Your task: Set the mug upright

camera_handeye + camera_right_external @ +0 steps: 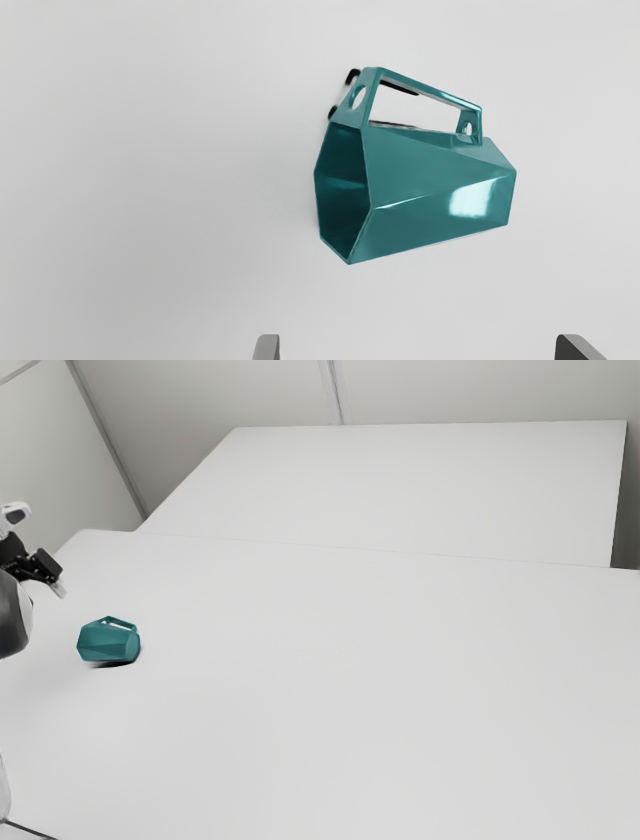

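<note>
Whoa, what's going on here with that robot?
The white-and-black robot arm isn't holding anything. Its black two-finger end effector is open, near the shiny teal faceted mug but not touching it. The mug lies on its side on the smooth white table, so it still needs standing upright.

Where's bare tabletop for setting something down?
White table: widest bare stretch runs from the teal faceted mug, lying on its side, to the exterior view's right edge, bounded behind by the thin seam. Crowded: the exterior view's left, with mug and black two-finger gripper.
</note>
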Robot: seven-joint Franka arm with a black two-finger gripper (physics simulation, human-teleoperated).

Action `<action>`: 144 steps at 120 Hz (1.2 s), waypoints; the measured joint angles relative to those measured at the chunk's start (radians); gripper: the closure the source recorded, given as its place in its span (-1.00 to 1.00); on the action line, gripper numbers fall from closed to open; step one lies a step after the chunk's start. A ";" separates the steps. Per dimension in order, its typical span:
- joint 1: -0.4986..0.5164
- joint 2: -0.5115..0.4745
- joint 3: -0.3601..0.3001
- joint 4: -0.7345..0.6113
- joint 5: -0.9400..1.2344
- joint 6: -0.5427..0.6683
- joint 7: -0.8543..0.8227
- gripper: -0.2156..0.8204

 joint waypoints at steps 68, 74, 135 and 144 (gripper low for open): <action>0.283 0.145 -0.165 0.127 -0.167 -0.154 0.331 -0.58; 0.304 0.154 -0.163 0.133 -0.167 -0.165 0.348 -0.58; 0.557 0.341 -0.326 0.412 -0.207 -0.254 0.486 -0.58; 0.584 0.383 -0.335 0.457 -0.263 -0.286 0.501 -0.58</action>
